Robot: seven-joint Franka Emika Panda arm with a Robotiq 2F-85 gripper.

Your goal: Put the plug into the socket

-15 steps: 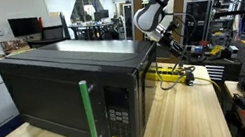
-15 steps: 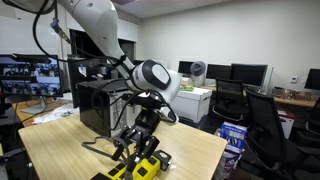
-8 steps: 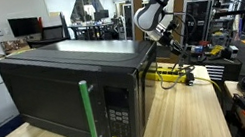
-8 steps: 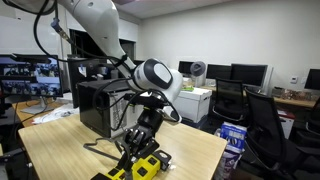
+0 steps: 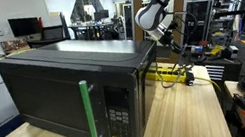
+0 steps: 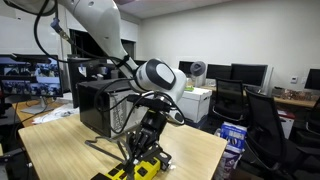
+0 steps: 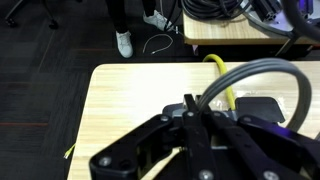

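The socket (image 5: 169,71) is a long yellow power strip lying on the wooden table behind the black microwave. In an exterior view my gripper (image 6: 138,152) hangs just above the socket (image 6: 140,170). In the wrist view my gripper (image 7: 188,105) has its jaws drawn together on a small dark piece, the plug (image 7: 188,100). A grey cord (image 7: 250,70) arcs out of it to the right. My fingers hide most of the plug. A strip of yellow cord (image 7: 216,68) shows beyond them.
The black microwave (image 5: 65,89) with a green handle fills much of the table (image 5: 187,118). A black cord (image 6: 100,148) trails over the tabletop (image 6: 60,150). Office chairs (image 6: 265,120), desks and monitors stand around, and the table's far edge (image 7: 130,68) drops to dark carpet.
The jaws have gone from open to shut. The arm has hardly moved above the power strip.
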